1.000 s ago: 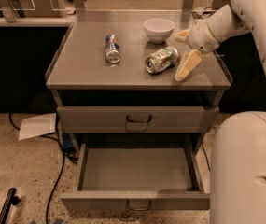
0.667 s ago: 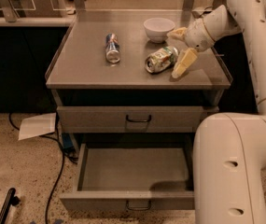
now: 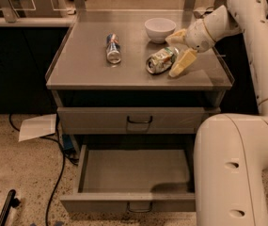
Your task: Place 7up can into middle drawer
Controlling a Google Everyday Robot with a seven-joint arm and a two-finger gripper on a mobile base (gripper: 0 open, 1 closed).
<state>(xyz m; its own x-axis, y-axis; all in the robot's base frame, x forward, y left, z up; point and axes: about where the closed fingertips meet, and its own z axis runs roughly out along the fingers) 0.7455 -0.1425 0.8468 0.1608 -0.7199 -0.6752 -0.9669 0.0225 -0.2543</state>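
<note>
The 7up can point(image 3: 161, 60) lies on its side on the grey cabinet top point(image 3: 86, 69), green and white, dented, right of the middle. My gripper point(image 3: 177, 51) is open just to the can's right. One pale finger point(image 3: 182, 63) points down toward the front beside the can, the other finger point(image 3: 176, 36) reaches toward the bowl. The can lies between and left of the fingers, not gripped. The middle drawer point(image 3: 133, 171) is pulled open below, with a bare grey floor and a dark loop handle at its front.
A slim blue-red-silver can point(image 3: 113, 48) lies on the top to the left. A white bowl point(image 3: 160, 29) stands at the back. The upper drawer point(image 3: 138, 120) is closed. My white arm and base point(image 3: 232, 168) fill the right side. Cables and paper lie on the floor left.
The gripper has shifted slightly left toward the 7up can, and my arm and base have moved left, covering more of the right side. The can has not moved.
</note>
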